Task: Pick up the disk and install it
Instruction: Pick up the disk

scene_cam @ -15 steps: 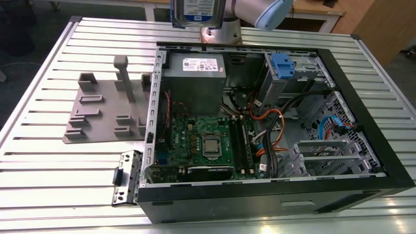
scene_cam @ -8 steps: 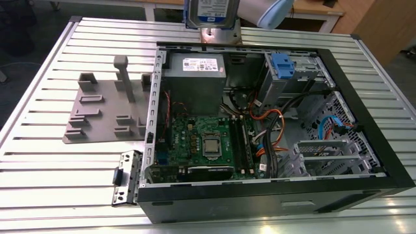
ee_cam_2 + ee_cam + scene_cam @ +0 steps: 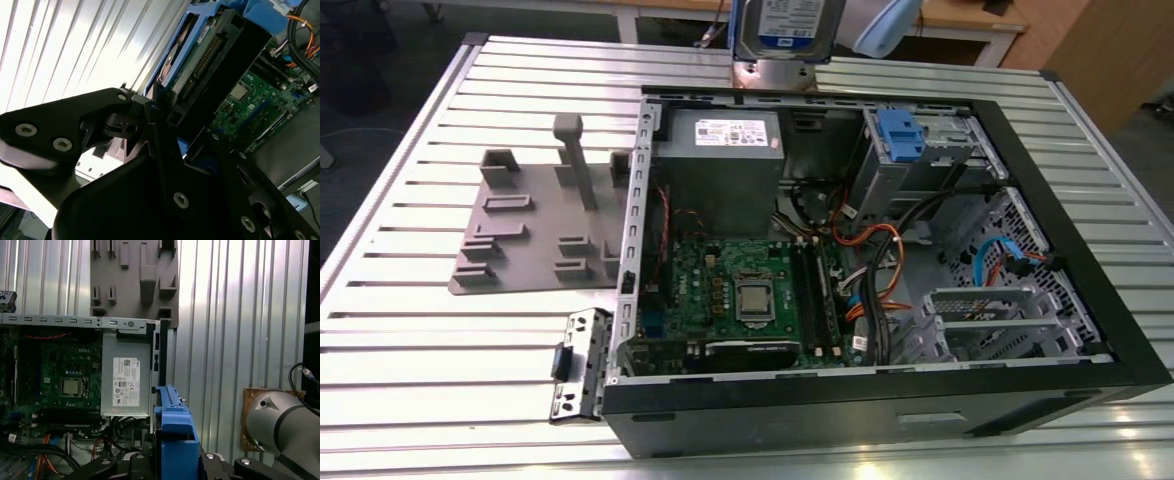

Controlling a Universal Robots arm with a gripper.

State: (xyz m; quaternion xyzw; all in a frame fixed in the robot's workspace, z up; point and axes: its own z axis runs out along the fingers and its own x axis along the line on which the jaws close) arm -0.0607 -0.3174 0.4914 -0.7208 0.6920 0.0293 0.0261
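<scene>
The disk (image 3: 787, 25), silver with a blue-and-white label, hangs upright in the air above the far edge of the open computer case (image 3: 854, 400). In the second wrist view, the disk (image 3: 200, 55) shows its circuit-board side and blue carrier rails, with my gripper (image 3: 185, 120) shut on its near end. In the first wrist view, the disk's blue rail (image 3: 174, 430) stands edge-on between the black gripper (image 3: 172, 462) parts, over the slatted table beside the case.
Inside the case are a grey power-supply box (image 3: 716, 165), a grey drive cage with a blue tab (image 3: 907, 135), the green motherboard (image 3: 734, 290) and loose cables (image 3: 874, 260). A grey fixture plate (image 3: 534, 225) and a black bracket (image 3: 580, 365) lie on the slatted table (image 3: 440, 330).
</scene>
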